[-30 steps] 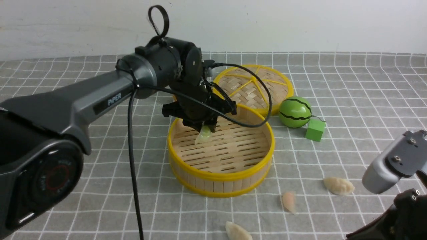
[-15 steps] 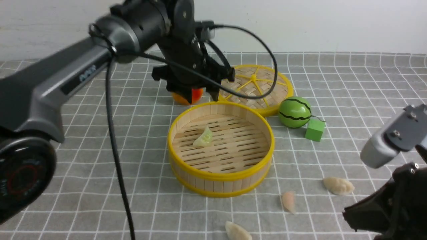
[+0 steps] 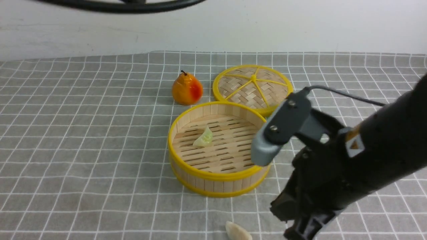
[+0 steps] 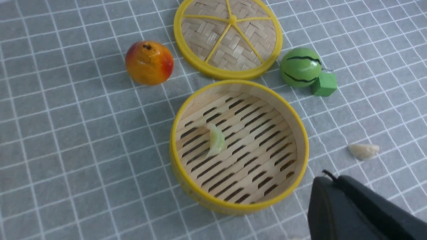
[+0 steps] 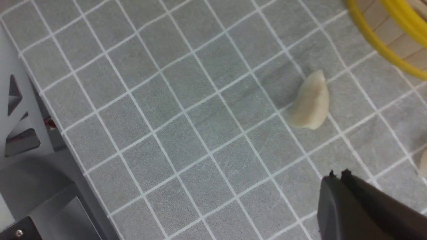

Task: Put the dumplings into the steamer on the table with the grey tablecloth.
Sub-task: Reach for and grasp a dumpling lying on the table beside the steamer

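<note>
Here a pale-green pleated dumpling [image 3: 204, 138] lies in the steamer [image 3: 220, 176]; left gripper [image 4: 324, 174], right gripper [image 5: 337, 174] both closed.

Oblique front, overhead wrist: shared steamer [image 3: 213, 184]

Steamer [image 3: 218, 182], clock centred on it, 12 pointing away from the robot.
- Mouth: open from above; green dumpling [image 3: 204, 138] left of centre, remaining floor bare.
- 11: pear [image 3: 186, 90], apart.
- 1: lid [image 3: 252, 86], just beside the rim.
- 2: watermelon [image 4: 300, 66], green cube [image 4: 324, 85].
- 4–5: right arm [image 3: 383, 140], overlapping the rim only in the front view.
- 6: cream dumpling [image 3: 237, 231].
- 7–10: open cloth [image 3: 83, 133].
</note>
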